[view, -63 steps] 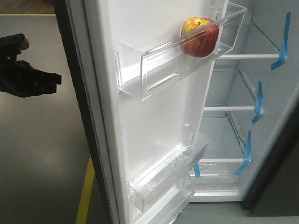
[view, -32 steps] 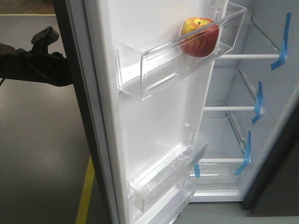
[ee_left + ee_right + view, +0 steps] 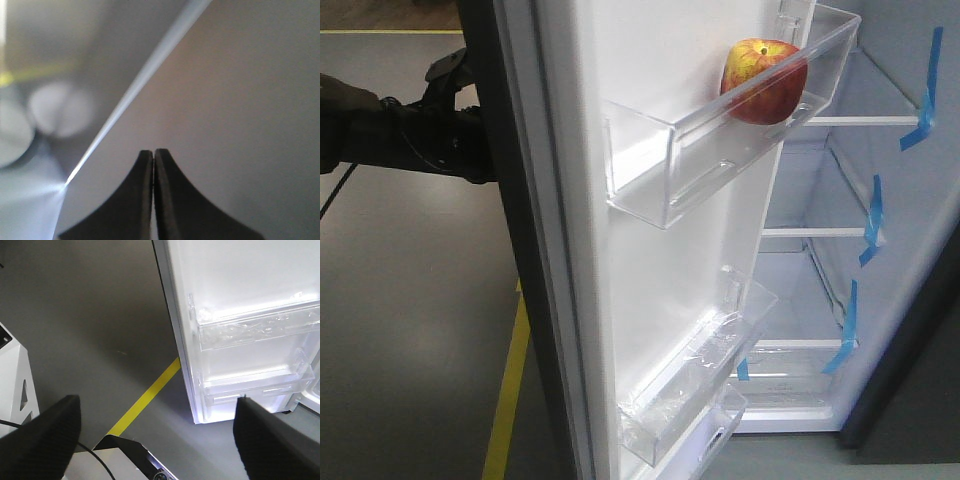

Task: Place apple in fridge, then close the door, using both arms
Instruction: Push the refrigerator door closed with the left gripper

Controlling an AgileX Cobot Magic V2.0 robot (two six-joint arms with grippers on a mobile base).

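The red-and-yellow apple (image 3: 764, 82) is seated upright in the top clear bin (image 3: 670, 170) of the white-lined door (image 3: 650, 270); the fridge (image 3: 795, 290) is seen open.

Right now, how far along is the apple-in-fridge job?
Done: the apple sits in the upper bin of the door. In hand: the left arm reaches behind the door, left tool shut by its dark outer face; the right tool hangs open, empty. Left: the door stands wide open, so closing remains.
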